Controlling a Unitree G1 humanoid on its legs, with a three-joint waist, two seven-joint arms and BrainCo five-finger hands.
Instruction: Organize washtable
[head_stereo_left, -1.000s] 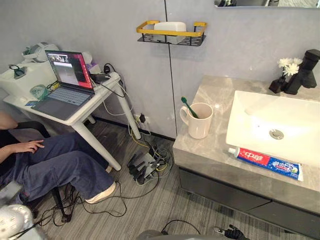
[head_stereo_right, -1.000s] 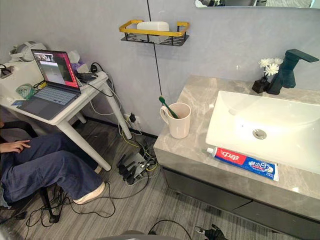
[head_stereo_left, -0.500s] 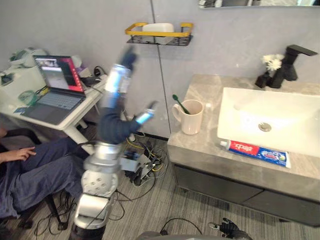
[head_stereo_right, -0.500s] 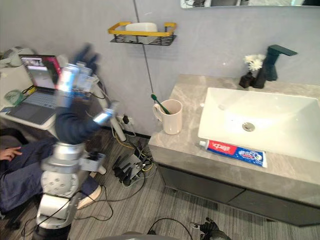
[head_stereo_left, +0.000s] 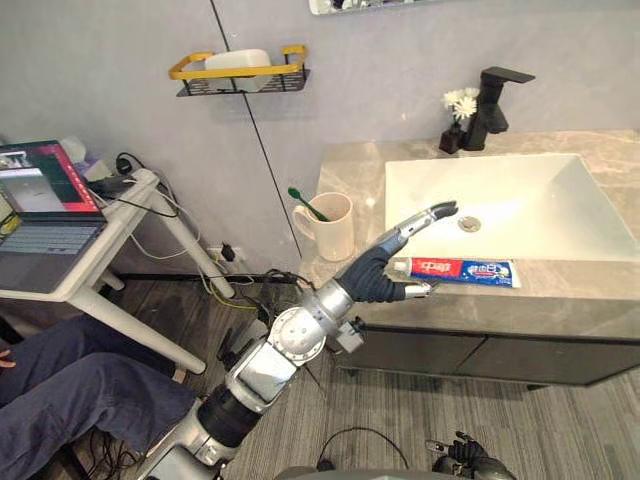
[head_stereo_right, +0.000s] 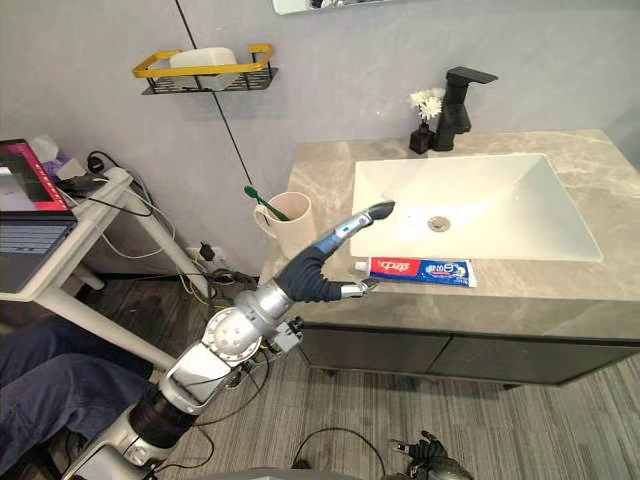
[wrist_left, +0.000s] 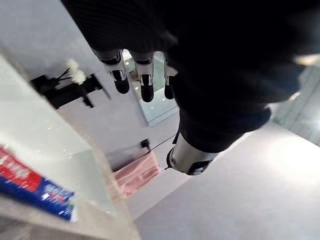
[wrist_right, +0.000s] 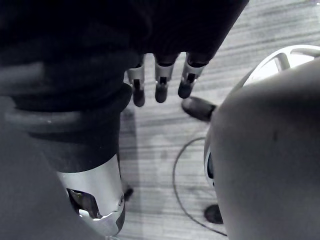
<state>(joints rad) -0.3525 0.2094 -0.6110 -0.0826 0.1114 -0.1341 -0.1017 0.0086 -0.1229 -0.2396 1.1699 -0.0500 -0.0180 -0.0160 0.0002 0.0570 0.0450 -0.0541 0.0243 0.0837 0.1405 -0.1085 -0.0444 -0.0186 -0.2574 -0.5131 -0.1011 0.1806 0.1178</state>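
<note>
Cup (head_stereo_left: 333, 225): beige mug, left edge of counter (head_stereo_left: 350, 165); green toothbrush (head_stereo_left: 305, 203) leans inside.
Toothpaste (head_stereo_left: 460, 270): flat tube along the front edge, before white rectangular sink (head_stereo_left: 540, 215).
Left hand (head_stereo_left: 390, 262): fingers straight, thumb wide, empty, by tube's cap end.
Right hand (wrist_right: 160, 85): fingers relaxed, empty.
Shelf (head_stereo_left: 190, 70): yellow-rimmed wire, white block (head_stereo_left: 238, 60) inside.

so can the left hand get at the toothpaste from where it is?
Probably yes. The left hand is open and right by the cap end of the toothpaste at the front edge of the counter, with nothing between them. The cup stands off to the side.
</note>
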